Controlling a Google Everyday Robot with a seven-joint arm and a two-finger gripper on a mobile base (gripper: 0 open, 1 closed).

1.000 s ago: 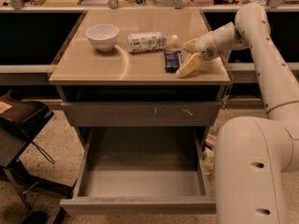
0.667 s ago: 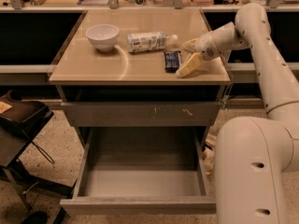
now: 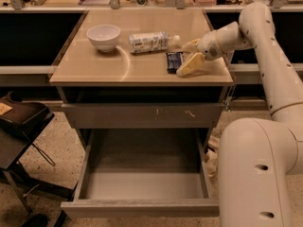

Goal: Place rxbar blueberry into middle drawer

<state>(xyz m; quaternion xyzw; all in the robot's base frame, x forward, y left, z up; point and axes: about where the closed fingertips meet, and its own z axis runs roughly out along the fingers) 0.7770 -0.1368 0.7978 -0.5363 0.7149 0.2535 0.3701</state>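
Tan tabletop (image 3: 94,65) carries a white bowl (image 3: 104,36), a toppled bottle (image 3: 150,41) and the rxbar blueberry (image 3: 173,62), lying flat. Just right of the bar, the gripper (image 3: 184,59) rests with fingers partly open, holding nothing. Below, the middle drawer (image 3: 142,207) stands pulled open.

Warm yellowish light falls from above on the surface (image 3: 94,67), leaving a pale curved sheen beside the bowl (image 3: 104,36). The parted pincer (image 3: 189,56), at 1 o'clock, glows cream. The middle drawer (image 3: 142,183), at 6 o'clock, sits dimmer, its back shadowed.
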